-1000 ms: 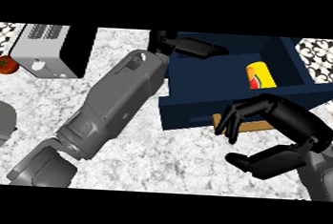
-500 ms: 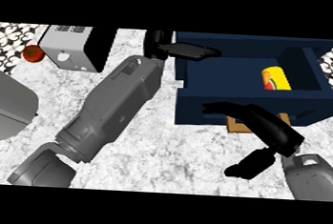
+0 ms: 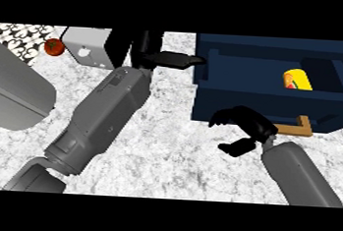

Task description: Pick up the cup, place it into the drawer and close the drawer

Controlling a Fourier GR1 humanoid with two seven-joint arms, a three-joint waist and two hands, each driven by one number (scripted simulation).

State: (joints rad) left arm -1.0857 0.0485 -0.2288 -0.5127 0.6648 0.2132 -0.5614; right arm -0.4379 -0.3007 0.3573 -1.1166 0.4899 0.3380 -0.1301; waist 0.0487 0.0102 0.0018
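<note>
A yellow cup [image 3: 298, 79] with a red and green mark lies on its side inside the open dark blue drawer [image 3: 262, 100] at the upper right. My right hand [image 3: 241, 126] hovers at the drawer's front panel, just left of the tan handle [image 3: 299, 127], fingers curled and holding nothing. My left hand [image 3: 163, 55] reaches up at the top centre, fingers straight, its thumb pointing toward the drawer's left wall without visibly touching it.
A grey toaster-like box [image 3: 89, 45] stands at the upper left with a small red-orange object [image 3: 54, 47] beside it. A large grey rounded body [image 3: 12, 94] fills the left edge. The counter [image 3: 172, 152] is speckled white stone.
The view has shifted, so the drawer sits more squarely at the upper right. My right hand has drawn in and curled at the drawer's front, near the handle. The left arm has moved left, toward the grey box.
</note>
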